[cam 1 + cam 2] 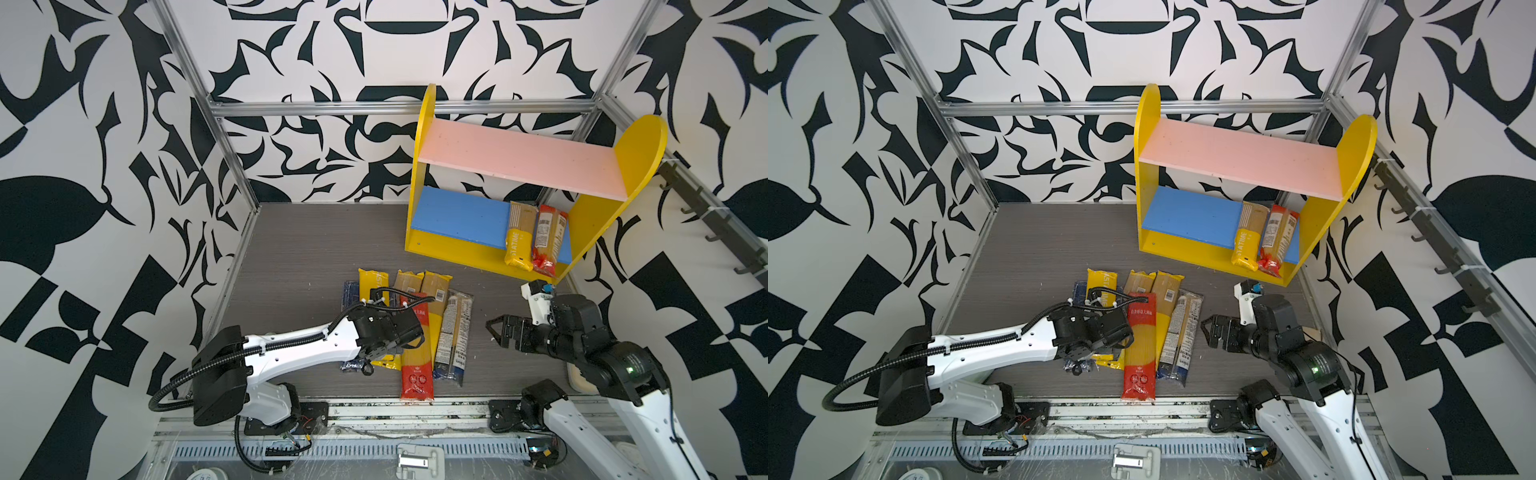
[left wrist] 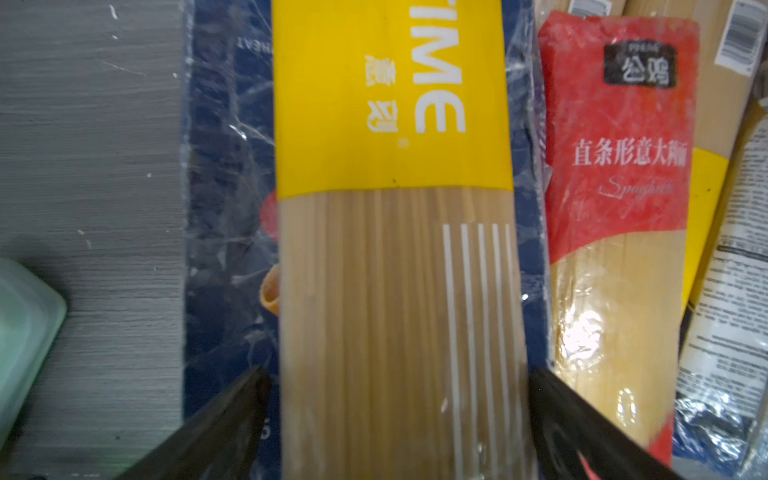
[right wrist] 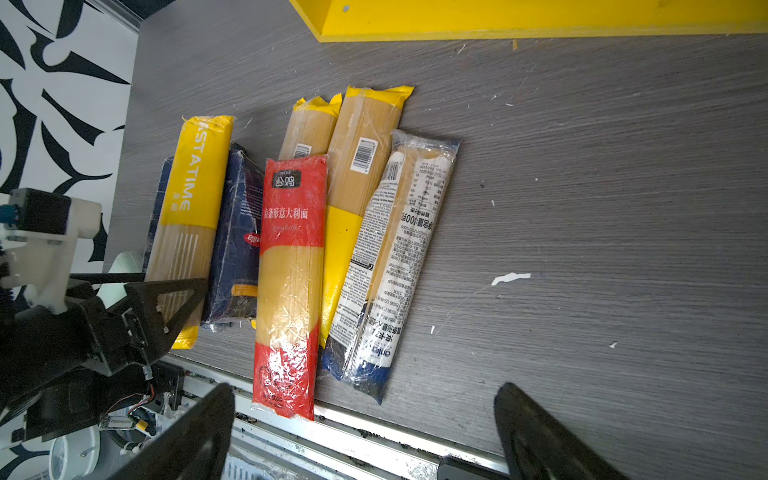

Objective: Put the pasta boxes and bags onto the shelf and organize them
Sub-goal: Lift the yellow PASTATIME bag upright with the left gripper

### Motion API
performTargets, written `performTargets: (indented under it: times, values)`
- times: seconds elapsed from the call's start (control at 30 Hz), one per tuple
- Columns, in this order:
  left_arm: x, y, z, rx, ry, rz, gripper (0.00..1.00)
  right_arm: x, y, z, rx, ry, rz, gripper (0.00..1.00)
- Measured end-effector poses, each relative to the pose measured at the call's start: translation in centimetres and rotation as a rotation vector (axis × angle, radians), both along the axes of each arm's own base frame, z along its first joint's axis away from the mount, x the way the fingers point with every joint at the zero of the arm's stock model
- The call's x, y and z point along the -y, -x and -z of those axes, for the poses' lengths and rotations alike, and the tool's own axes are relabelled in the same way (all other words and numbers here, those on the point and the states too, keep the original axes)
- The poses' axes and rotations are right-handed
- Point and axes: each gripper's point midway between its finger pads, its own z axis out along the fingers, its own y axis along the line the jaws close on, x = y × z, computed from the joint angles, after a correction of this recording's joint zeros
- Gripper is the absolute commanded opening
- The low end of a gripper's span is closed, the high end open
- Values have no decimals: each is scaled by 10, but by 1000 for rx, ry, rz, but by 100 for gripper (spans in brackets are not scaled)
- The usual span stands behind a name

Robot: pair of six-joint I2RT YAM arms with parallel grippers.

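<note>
On the grey tabletop (image 1: pixel 291 249) five bags (image 3: pixel 291 257) and both boxes (image 3: pixel 237 232) are left; two bags (image 1: pixel 519 237) are laid on the shelf (image 1: pixel 428 124). The left gripper (image 2: pixel 399 374) and right gripper (image 3: pixel 365 390) are held open, empty.

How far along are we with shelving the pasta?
Done: a yellow-ended bag and a red-ended bag lie on the shelf, lower board. In hand: nothing lifted; the open left hand straddles a yellow bag. Left: five bags and the blue boxes on the table.
</note>
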Motion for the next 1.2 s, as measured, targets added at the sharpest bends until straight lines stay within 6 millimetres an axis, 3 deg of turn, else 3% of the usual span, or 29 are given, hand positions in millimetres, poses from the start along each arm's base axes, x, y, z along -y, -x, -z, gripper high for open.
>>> performTargets:
  times: [0.23,0.37,0.67,0.83,1.0,1.2]
  values:
    - [2,1,9,-17,-19,4,100,-1,-4,1,-5,5,-3,100]
    - [2,-1,12,-18,-33,7,93,-1,-5,-1,2,4,-4,100]
    - [3,-5,12,-16,-23,1,56,-2,-6,-8,24,7,-14,100]
    - [3,-7,8,-3,-12,-1,23,-2,-7,-9,23,9,-15,100]
    - [1,-8,-3,19,1,16,3,-2,-7,-8,21,9,-15,100]
    - [-4,-6,-13,30,-8,83,0,-2,-8,-8,21,9,-15,100]
